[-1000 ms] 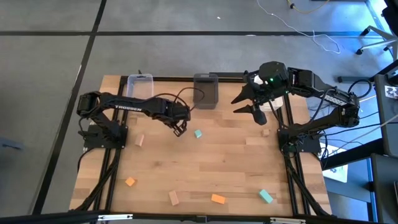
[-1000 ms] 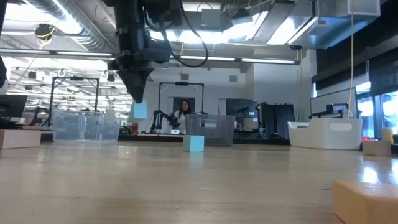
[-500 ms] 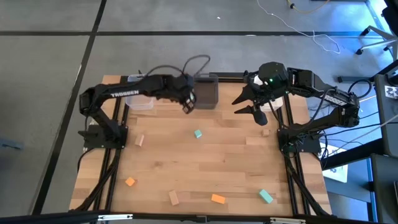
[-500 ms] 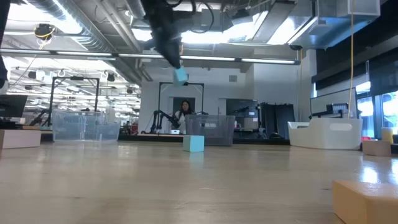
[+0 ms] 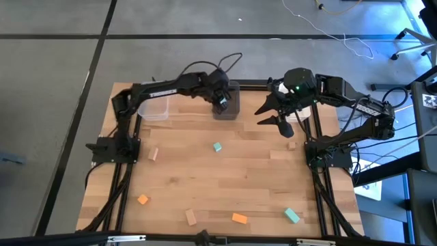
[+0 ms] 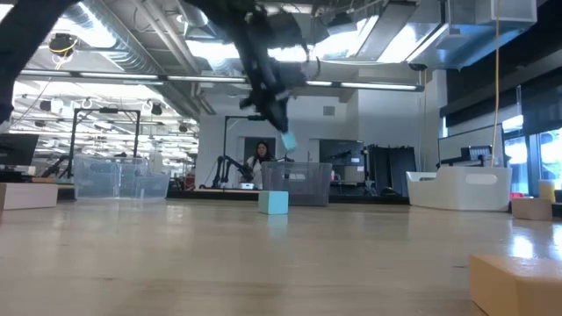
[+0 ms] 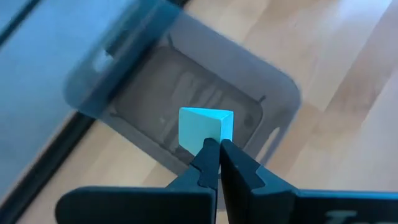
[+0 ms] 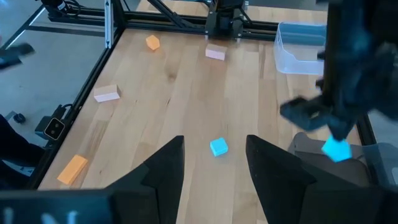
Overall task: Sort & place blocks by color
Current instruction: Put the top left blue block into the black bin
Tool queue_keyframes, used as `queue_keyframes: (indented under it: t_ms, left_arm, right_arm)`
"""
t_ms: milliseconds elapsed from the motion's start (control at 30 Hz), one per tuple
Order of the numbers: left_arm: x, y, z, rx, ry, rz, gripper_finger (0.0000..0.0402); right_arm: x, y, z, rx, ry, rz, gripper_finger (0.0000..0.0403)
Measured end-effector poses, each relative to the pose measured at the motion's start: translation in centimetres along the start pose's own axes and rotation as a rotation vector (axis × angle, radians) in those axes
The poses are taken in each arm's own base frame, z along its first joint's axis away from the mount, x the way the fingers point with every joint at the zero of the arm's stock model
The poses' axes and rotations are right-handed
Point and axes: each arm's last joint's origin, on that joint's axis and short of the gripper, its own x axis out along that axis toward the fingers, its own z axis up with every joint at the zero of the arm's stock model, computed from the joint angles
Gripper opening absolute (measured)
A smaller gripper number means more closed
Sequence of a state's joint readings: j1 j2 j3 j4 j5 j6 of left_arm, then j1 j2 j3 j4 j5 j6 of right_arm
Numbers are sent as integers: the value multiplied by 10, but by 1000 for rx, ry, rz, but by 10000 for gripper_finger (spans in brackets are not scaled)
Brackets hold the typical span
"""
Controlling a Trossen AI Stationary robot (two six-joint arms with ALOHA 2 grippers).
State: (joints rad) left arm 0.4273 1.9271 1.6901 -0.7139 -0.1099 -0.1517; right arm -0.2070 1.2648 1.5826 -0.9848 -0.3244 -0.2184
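My left gripper hangs over the grey bin at the table's far edge, shut on a teal block. The low view shows that block in the air below the fingers. My right gripper hovers open above the table's far right part, touching nothing. Another teal block lies flat on the table's middle. Tan blocks, orange blocks and a teal block lie scattered. My left gripper pinches the teal block between its two fingertips by the block's lower edge, as the left wrist view shows it. The fingers come from above, slanting down. The block is lifted clear and hangs over the grey bin's inside.
A clear bin stands left of the grey one at the far edge. A white bin shows at the right in the low view. Open wood lies between the scattered blocks in the table's middle.
My left gripper has risen from above the table's left middle and swung toward the far edge and to the right, ending over the grey bin. It has stayed shut, and the teal block has travelled with it, clear of the table.
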Motion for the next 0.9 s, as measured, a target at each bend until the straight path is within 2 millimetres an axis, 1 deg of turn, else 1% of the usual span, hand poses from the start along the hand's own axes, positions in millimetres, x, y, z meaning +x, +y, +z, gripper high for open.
queue_keyframes:
  t_ms: [67, 133, 200, 333, 533, 667, 767, 900]
  left_arm:
    - [17, 0, -3, 5, 32, 2, 0]
    - [30, 1, -6, 4, 57, 8, 0]
    - [41, 1, -9, 4, 74, 6, 0]
    - [56, 2, -12, 1, 95, -3, 0]
    - [69, 1, -17, 3, 125, 3, 0]
    - [74, 1, -19, 4, 135, 3, 1]
    - [75, 0, -19, 6, 133, 0, 14]
    - [74, -1, -19, 0, 133, 0, 43]
  right_arm:
    - [0, 0, 0, 1, 0, -1, 173]
    - [0, 0, 0, 0, 0, -1, 173]
    - [0, 0, 0, 0, 0, -1, 173]
    - [0, 0, 0, 0, 0, -1, 173]
    - [0, 0, 0, 0, 0, -1, 173]
    - [0, 0, 0, 0, 0, -1, 173]
    - [0, 0, 0, 0, 0, -1, 173]
    - [0, 0, 0, 0, 0, -1, 173]
